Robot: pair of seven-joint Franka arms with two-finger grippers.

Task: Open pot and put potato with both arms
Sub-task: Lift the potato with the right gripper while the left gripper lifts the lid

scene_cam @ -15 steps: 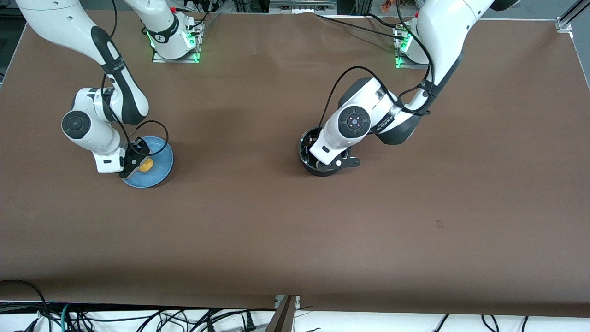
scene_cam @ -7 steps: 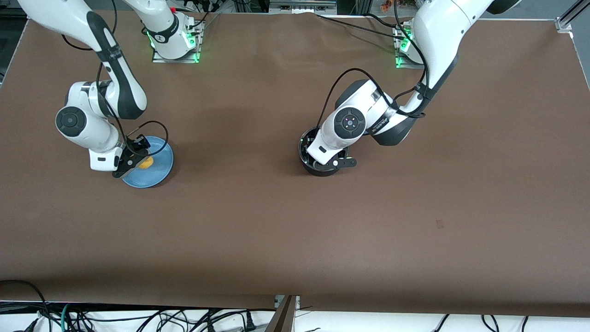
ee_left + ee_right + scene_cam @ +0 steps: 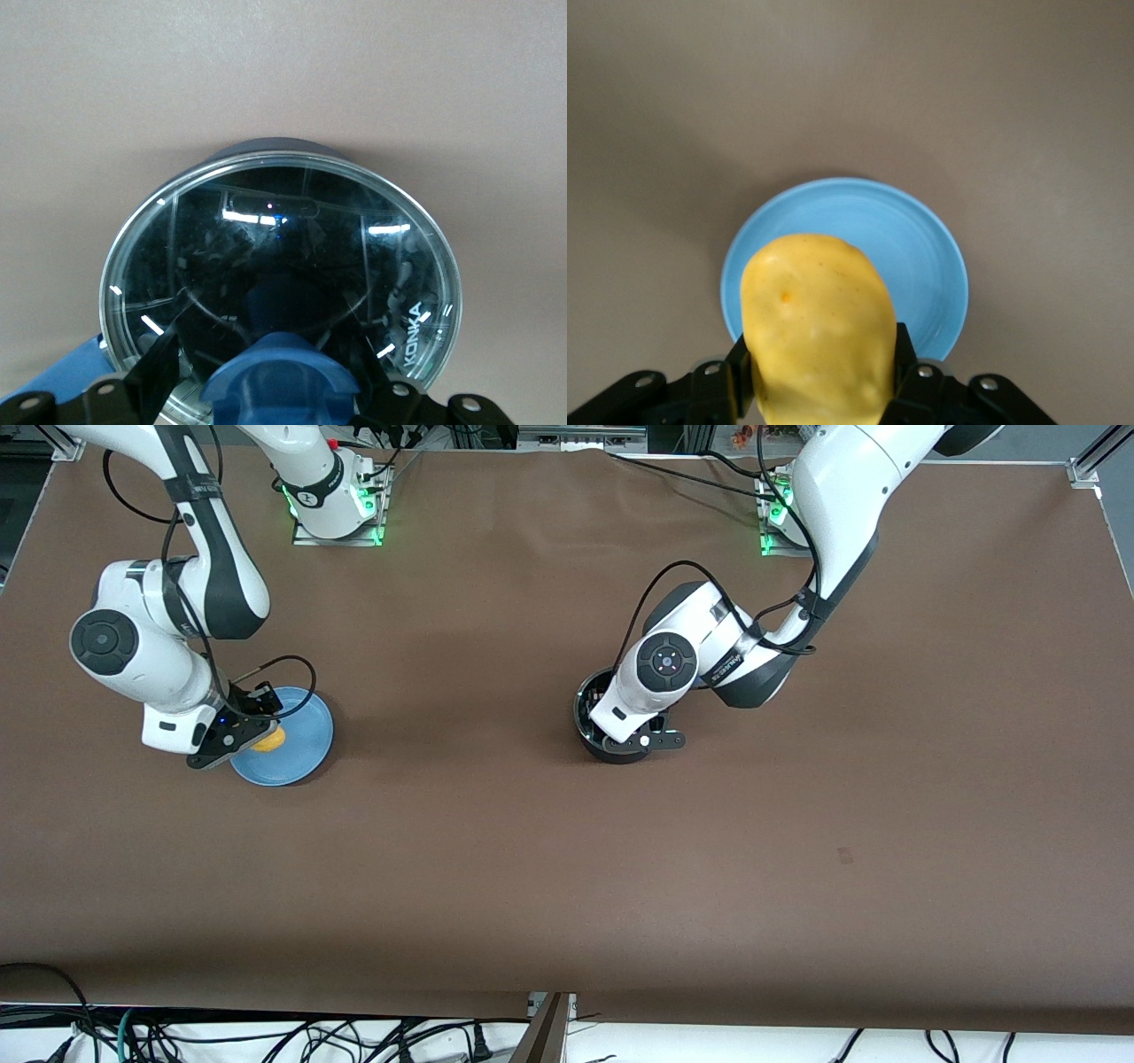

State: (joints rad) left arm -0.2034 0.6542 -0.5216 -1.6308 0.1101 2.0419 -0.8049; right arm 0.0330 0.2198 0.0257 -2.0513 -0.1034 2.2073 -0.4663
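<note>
Right claw (image 3: 232, 737) is clamped on the potato (image 3: 818, 328), holding it in the air over the blue plate (image 3: 921, 248); fingers (image 3: 904, 350) press both sides. The plate sits on the tabletop (image 3: 549, 850) toward the right arm's end.

Left claw (image 3: 640, 740) is down on the pot (image 3: 595, 737), which stands mid-tabletop, well apart from the plate. In the left wrist view the glass lid (image 3: 292, 239) sits on the rim and the blue knob (image 3: 279, 376) lies between the claw's fingers (image 3: 155, 372), which reach in toward its sides. It's not gripping yet. The blue handle (image 3: 58, 376) sticks out at the pot's side.
</note>
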